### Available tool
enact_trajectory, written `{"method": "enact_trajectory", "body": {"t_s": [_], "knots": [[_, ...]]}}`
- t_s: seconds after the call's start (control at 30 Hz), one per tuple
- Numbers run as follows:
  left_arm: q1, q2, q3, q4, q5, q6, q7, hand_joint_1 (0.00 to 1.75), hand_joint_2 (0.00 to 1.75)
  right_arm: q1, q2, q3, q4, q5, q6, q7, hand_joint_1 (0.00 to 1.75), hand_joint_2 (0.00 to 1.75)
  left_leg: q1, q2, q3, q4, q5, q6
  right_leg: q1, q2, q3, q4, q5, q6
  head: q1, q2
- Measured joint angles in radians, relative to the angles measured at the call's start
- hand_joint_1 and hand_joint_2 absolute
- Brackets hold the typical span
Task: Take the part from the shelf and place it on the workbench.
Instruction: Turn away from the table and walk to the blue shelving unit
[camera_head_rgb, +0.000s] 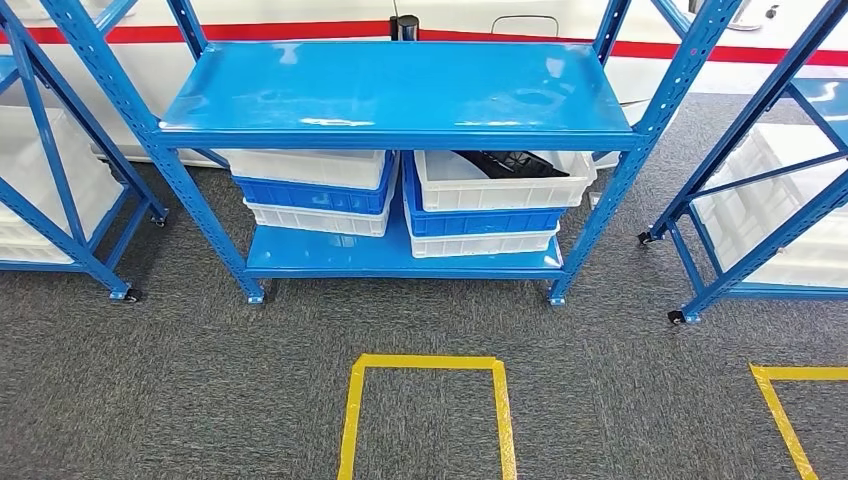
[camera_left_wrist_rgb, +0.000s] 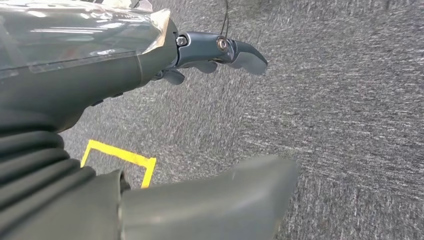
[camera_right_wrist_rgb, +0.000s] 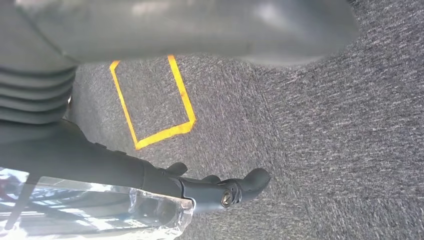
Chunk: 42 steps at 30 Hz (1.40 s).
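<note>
You are standing in front of a blue shelf (camera_head_rgb: 395, 100) and your arms are hanging down by your sides. Your left hand (camera_left_wrist_rgb: 220, 52) is hanging over the grey carpet (camera_left_wrist_rgb: 340, 125) with its fingers apart and nothing in it. Your right hand (camera_right_wrist_rgb: 220, 190) is doing the same, open and holding nothing. The dark part (camera_head_rgb: 510, 163) is lying in the top white bin (camera_head_rgb: 500, 185) on the right side of the low shelf, under the top board. Here is what could go wrong, I think. The part is sitting low and tucked under the top board, so your arm could be bumping that board or the blue post (camera_head_rgb: 610, 215) when you are reaching in. The bin wall is standing in front of the part, so your fingers could be catching on it. The shelf is sitting on little wheels, so a hard push could be rolling it away. Most of the part is hiding behind the bin wall and the board, so its shape is hard to make out. I am not seeing the workbench anywhere, so you will need to be turning to find it
</note>
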Motion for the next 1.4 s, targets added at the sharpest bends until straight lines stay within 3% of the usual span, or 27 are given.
{"method": "enact_trajectory", "body": {"t_s": [0.1,0.27,0.57,0.7,1.4], "knots": [[-0.001,0.0,0.01,0.0,0.012,-0.002,-0.003,0.0,1.75,0.0,-0.001,0.0,0.0,0.003,0.0,0.0,0.0,1.75,0.002,0.0,0.0,0.0,0.0,0.0,0.0,0.0,0.0,0.0,0.0,0.0,0.0,0.0],[0.004,0.008,-0.007,-0.003,0.059,-0.008,0.017,0.0,1.75,0.005,-0.008,0.003,-0.002,-0.014,0.032,-0.007,0.0,1.75,0.007,0.0,0.0,0.0,0.0,0.0,0.003,0.0,0.0,0.0,0.0,0.0,0.0,0.0],[0.04,0.044,-0.186,-0.03,0.224,-0.107,0.039,0.0,1.75,0.038,-0.035,0.01,-0.03,-0.096,0.155,-0.039,0.0,1.75,0.009,0.0,0.0,0.0,0.001,0.0,0.006,0.0,0.0,0.0,0.0,-0.001,0.0,0.0],[0.06,0.062,-0.285,-0.047,0.299,-0.154,0.049,0.0,0.0,0.055,-0.047,0.019,-0.048,-0.134,0.211,-0.056,0.0,0.0,0.009,0.0,0.0,0.0,0.001,0.0,0.006,0.0,0.0,0.0,0.0,-0.001,0.0,0.0],[0.166,0.152,-0.824,-0.142,0.691,-0.4,0.095,0.0,0.0,0.144,-0.108,0.05,-0.154,-0.329,0.502,-0.14,0.0,0.0,0.009,0.0,-0.002,0.0,-0.001,-0.001,0.006,0.0,-0.01,0.0,-0.001,-0.001,0.0,0.0]]}}
